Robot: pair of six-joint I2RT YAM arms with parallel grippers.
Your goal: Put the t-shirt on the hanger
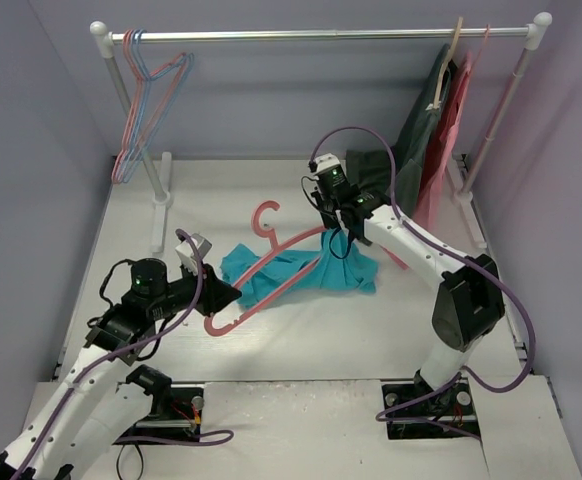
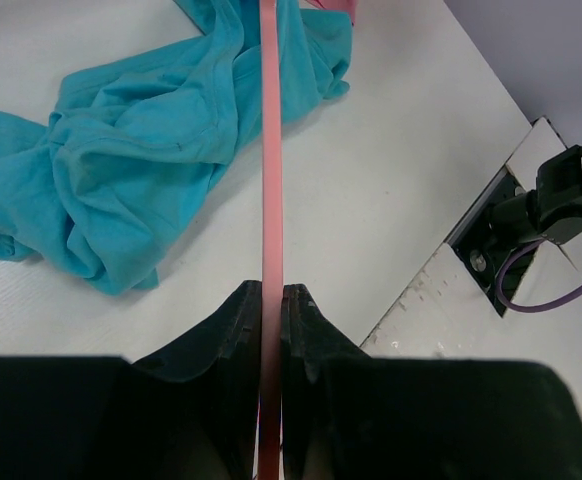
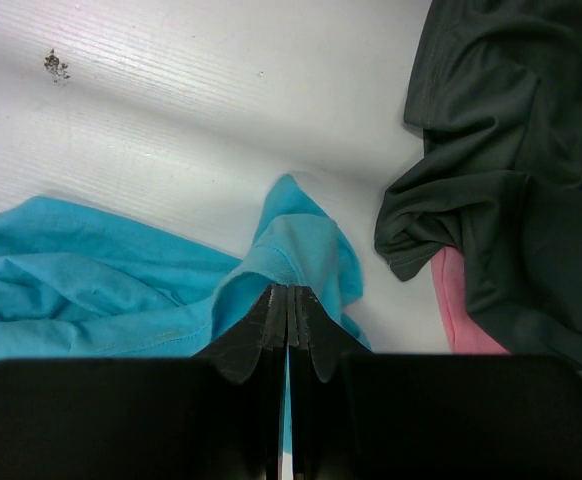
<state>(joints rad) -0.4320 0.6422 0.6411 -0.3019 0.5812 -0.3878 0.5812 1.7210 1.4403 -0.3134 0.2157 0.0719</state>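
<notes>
Teal cotton, the crumpled t-shirt [image 1: 306, 272] is seen heaped at the centre of the white worktop [image 1: 301, 340], with the salmon-pink hanger [image 1: 271, 275] laid slantwise across it, its hook turned toward 11 o'clock and its far end reaching out past the cloth toward 8 o'clock. That end is pinched by the left claw [image 1: 229, 293], which comes in from 8 o'clock; in the left wrist view its two black fingers are shown pressed flat against either side of the thin pink bar, which runs straight away from them toward 12 o'clock and passes over the rumpled shirt. The right claw [image 1: 337, 240] is lowered onto the shirt's edge at 1 o'clock, and in the right wrist view its fingers are closed tight together, with a small peak of teal fabric gathered up at their tips. Just beyond that peak, at 2 o'clock, a dark grey-green garment [image 3: 511, 150] is pooled on the worktop with a pink garment [image 3: 459, 320] showing beneath it; both are hung from the right end of the clothes rail [image 1: 321, 35] that spans the scene at 12 o'clock. Spare hangers [image 1: 151, 90], pink and light blue, are hooked over the rail's left end at 10 o'clock.
</notes>
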